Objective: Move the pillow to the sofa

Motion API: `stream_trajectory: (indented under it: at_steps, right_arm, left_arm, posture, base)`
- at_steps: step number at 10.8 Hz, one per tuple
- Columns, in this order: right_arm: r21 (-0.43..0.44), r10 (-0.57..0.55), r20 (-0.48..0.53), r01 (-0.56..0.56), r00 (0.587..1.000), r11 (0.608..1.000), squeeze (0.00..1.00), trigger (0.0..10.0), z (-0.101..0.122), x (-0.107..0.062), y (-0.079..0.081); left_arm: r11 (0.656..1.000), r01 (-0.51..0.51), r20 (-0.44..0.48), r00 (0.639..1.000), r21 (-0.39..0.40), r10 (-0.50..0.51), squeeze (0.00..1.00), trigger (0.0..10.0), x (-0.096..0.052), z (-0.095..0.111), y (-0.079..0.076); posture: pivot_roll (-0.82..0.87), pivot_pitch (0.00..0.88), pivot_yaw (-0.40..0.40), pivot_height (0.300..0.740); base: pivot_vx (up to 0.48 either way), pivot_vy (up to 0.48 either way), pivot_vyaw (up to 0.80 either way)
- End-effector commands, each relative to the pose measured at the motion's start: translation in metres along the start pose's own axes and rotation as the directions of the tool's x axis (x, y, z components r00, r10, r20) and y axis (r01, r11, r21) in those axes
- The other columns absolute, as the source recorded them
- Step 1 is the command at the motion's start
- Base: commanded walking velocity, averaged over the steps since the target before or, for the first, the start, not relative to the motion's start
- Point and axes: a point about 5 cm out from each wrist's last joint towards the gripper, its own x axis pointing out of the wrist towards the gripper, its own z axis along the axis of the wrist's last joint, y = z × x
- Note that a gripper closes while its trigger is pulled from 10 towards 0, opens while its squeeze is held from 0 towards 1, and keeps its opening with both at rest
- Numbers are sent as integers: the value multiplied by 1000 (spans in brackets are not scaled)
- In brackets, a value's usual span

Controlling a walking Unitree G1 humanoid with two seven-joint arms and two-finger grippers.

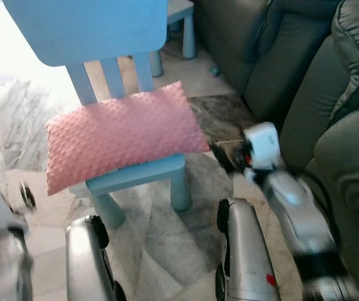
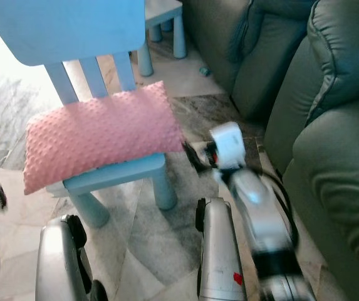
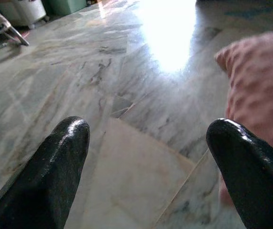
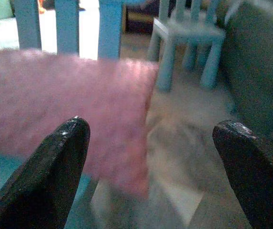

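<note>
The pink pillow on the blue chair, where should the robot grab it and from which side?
Probably the pillow's short end nearest the sofa, approached from that side by the right gripper, already open and level with that edge. That end overhangs the chair seat, so a finger could likely pass above and below it.
</note>
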Motion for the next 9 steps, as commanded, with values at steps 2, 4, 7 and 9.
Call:
stream_trajectory:
  at_steps: [2, 4, 7, 9]
  right_arm:
    - [-4, -6, 43, 6, 999, 1000, 0, 10000, 11, 18, -2]
    - [13, 85, 88, -87, 992, 996, 0, 10000, 28, 42, 2]
    - [-13, 195, 71, -195, 978, 981, 0, 10000, 35, 66, 14]
    - [8, 275, 43, -276, 960, 961, 0, 10000, 37, 78, 30]
  left_arm:
    - [995, -13, -17, 1000, -95, 12, 0, 10000, 20, 4, 0]
    - [972, 82, -8, 996, -222, -85, 0, 10000, 45, 20, -27]
    - [928, 138, -68, 983, -345, -171, 0, 10000, 53, 13, -55]
    - [897, 170, -93, 970, -409, -226, 0, 10000, 56, 13, -68]
  posture:
    - [-172, 266, 14, 395]
    - [-181, 284, 12, 395]
    - [-180, 309, 5, 395]
    - [-178, 319, -4, 395]
  base:
    - [0, 0, 0]
    - [0, 0, 0]
    - [0, 0, 0]
    - [0, 0, 0]
